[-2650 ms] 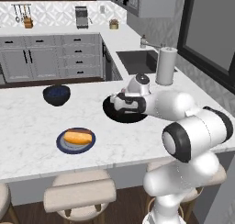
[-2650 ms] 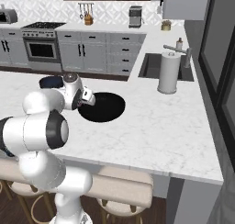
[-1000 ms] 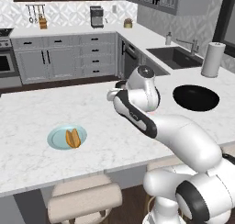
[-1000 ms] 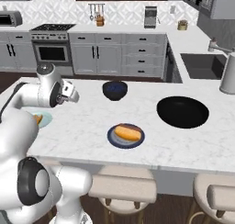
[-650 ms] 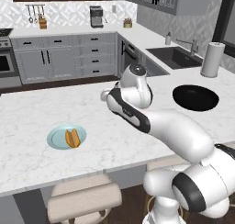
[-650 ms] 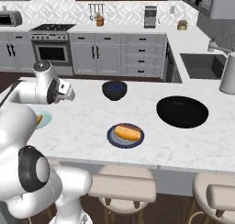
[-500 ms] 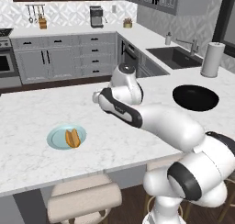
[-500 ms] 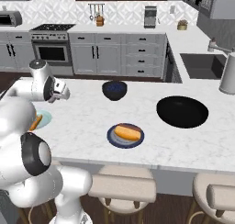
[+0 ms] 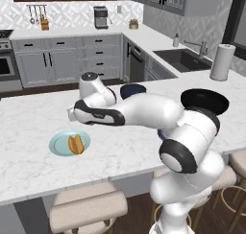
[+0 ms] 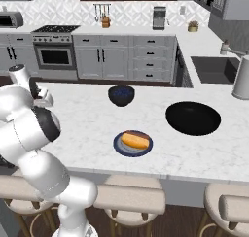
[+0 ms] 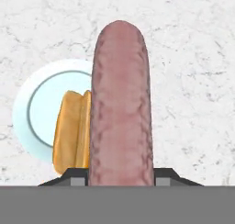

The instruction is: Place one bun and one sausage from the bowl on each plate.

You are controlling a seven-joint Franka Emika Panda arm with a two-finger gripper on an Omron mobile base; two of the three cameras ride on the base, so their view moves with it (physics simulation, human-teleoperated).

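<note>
A pinkish-red sausage stands upright between my fingers, with my gripper shut on it. Below it lies the pale aqua plate with a golden bun on it. From the left base, my gripper hovers just above and behind that aqua plate and its bun. The dark blue-grey plate holds another bun. The wide black bowl sits to the right and looks empty; it is also in the left base view.
A smaller dark-blue bowl stands behind the dark plate, mid-counter. A paper towel roll stands by the sink at the far right. Stools line the counter's near edge. White marble lies bare around the aqua plate.
The base drove left along the counter earlier. Over the last second the arm swung left with the sausage, ending over the aqua plate.
</note>
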